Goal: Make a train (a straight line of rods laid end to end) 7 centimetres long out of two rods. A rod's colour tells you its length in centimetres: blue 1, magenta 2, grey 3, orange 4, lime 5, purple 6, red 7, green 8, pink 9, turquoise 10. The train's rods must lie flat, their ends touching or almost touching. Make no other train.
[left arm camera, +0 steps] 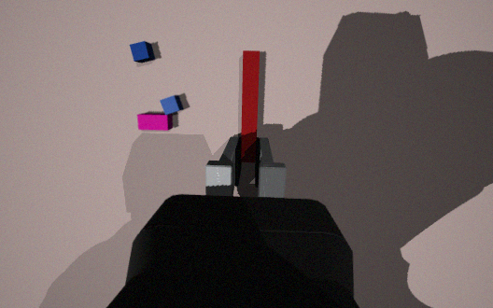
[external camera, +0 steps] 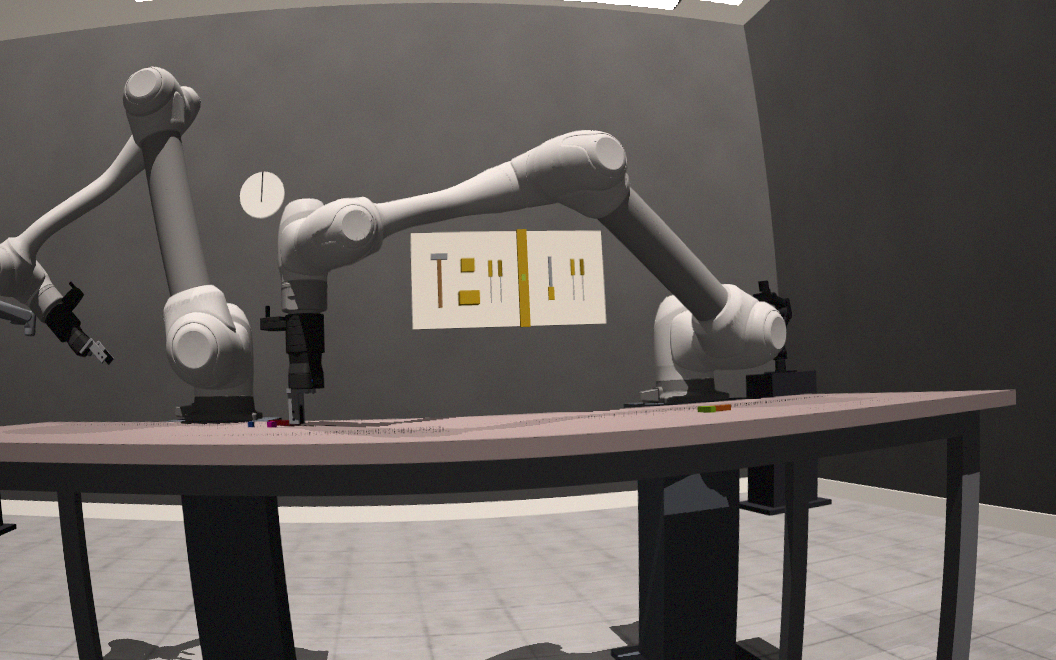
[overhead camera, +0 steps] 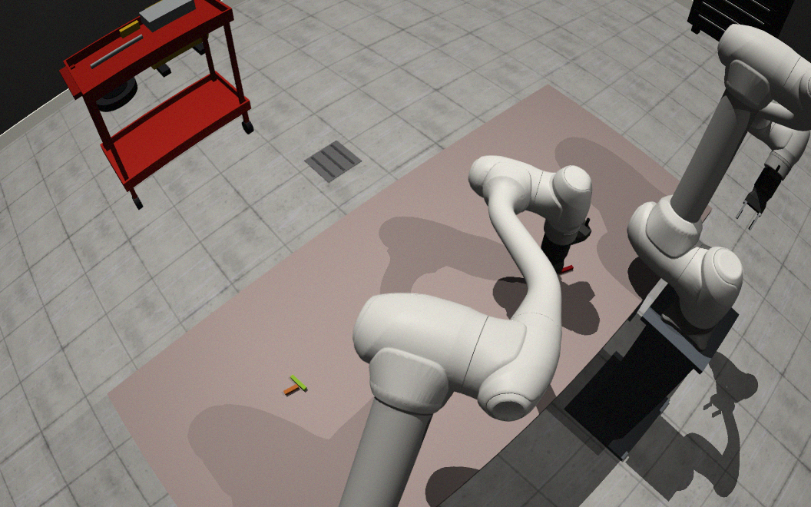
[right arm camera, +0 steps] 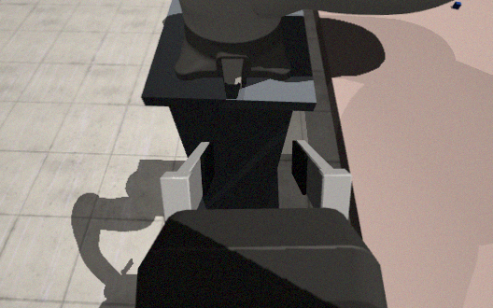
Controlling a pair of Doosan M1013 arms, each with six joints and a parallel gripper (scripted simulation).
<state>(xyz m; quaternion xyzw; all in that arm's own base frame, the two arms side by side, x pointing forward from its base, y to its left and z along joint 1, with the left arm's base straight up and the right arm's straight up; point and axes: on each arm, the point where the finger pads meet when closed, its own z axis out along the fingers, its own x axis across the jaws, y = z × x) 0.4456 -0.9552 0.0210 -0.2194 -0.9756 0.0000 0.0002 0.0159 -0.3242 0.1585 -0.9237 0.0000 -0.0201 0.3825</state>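
Note:
My left gripper (external camera: 296,420) (left arm camera: 248,152) is shut on one end of the red rod (overhead camera: 567,269) (external camera: 284,422) (left arm camera: 250,93), which is level and just above the table, close to its shadow. In the left wrist view a magenta rod (left arm camera: 154,122) lies left of it, with a blue rod (left arm camera: 171,105) almost touching its upper right corner and another blue rod (left arm camera: 141,51) farther up. The lime rod (overhead camera: 296,381) (external camera: 706,409) and the orange rod (overhead camera: 290,391) (external camera: 722,407) lie far away, the orange end against the lime side. My right gripper (overhead camera: 744,223) (right arm camera: 252,157) is open and empty.
The pink table (overhead camera: 257,327) (external camera: 475,450) carries the rods. The right gripper hangs off the table's edge, beside the black pedestal (right arm camera: 239,154) of an arm. The left arm spans over the table. A red cart (overhead camera: 176,135) stands away on the floor.

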